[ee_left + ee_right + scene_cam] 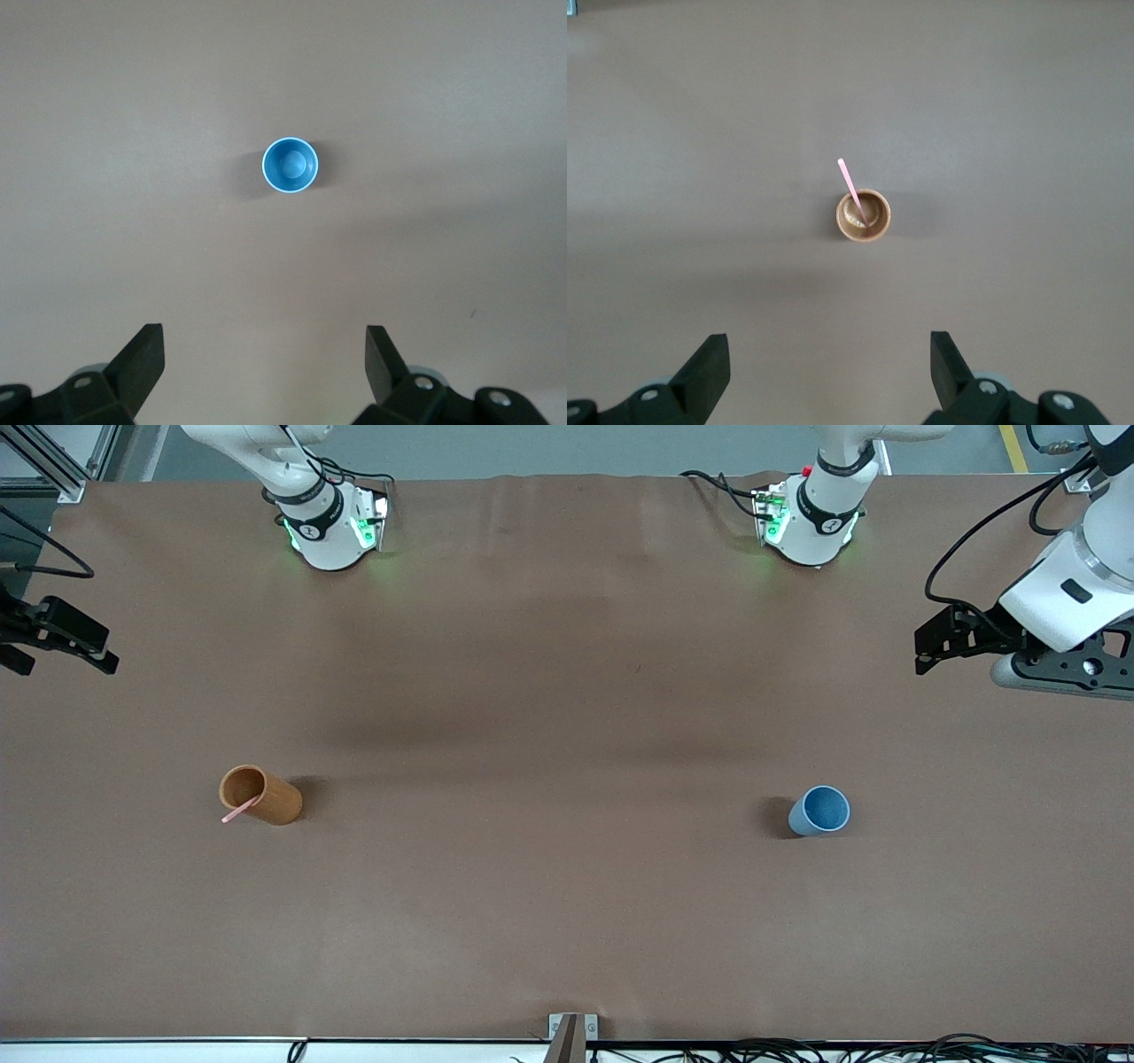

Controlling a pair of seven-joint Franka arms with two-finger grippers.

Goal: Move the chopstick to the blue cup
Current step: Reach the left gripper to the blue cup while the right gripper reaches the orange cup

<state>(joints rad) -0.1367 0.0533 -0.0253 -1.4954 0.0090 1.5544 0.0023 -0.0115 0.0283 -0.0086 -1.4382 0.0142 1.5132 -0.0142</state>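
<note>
The pale pink chopstick point(237, 812) point(850, 184) stands slanted in the taller orange-brown cup point(262, 794) point(864, 218) toward the right arm's end of the table, its top poking over the rim. The light-blue cup point(820, 810) point(290, 166) stands upright and empty toward the left arm's end. My right gripper point(66, 651) point(830, 347) hangs open high above the table, well away from the orange cup. My left gripper point(926, 651) point(266, 343) is likewise open and up in the air, apart from the blue cup. Neither holds anything.
Brown cloth covers the whole table point(567, 886). The arm bases point(332, 527) point(811, 522) stand along the table's edge farthest from the front camera. A metal bracket point(573, 1035) and cables lie at the edge nearest that camera.
</note>
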